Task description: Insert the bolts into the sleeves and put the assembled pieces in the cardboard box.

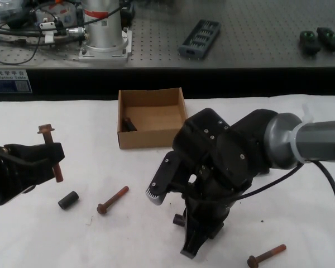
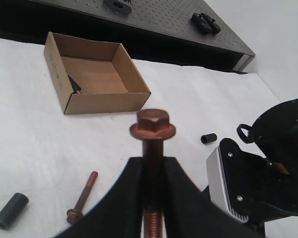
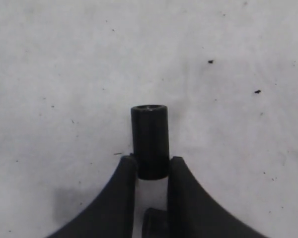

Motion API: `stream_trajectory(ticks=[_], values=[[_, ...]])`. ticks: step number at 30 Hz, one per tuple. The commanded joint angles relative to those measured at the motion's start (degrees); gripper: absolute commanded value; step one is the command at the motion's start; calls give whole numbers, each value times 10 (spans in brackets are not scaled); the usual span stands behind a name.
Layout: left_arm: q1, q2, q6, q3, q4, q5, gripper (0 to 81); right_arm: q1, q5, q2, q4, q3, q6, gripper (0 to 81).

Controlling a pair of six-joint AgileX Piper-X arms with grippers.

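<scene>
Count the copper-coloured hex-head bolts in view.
3. One copper-coloured hex-head bolt upright in the left gripper; one lying on the white cloth in front of the brown cardboard box; one near the right gripper. The dark piece in the box may hold another.

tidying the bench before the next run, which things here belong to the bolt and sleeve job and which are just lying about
Job: bolt in left gripper, sleeve in right gripper, three loose sleeves, two loose bolts, cardboard box.

Lying about: grey block, two dark knobs, metal post, cables.
</scene>
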Motion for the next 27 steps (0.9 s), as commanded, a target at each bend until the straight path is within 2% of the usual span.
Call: stream_trajectory(ticks=[1, 4, 9, 10, 11, 15, 22, 27], values=[[1, -7, 5, -3, -7, 5, 6, -2, -9, 2, -2, -8, -6, 42], [1, -7, 5, -3, -7, 5, 6, -2, -10, 2, 0, -8, -6, 16], [1, -7, 5, -3, -7, 5, 6, -2, -6, 2, -6, -8, -6, 314], [1, -7, 5, -3, -7, 5, 6, -1, 0, 2, -10, -8, -6, 349], [1, -7, 5, -3, -7, 5, 6, 1, 4, 2, -14, -8, -6, 348], [1, -7, 5, -3, -7, 5, 6, 1, -7, 14, -8, -26, -6, 258], [1, -7, 5, -3, -7, 5, 6, 1, -12, 52, 20, -71, -6, 263], [1, -7, 5, -3, -7, 5, 6, 1, -19, 60, 108, -81, -10, 263]])
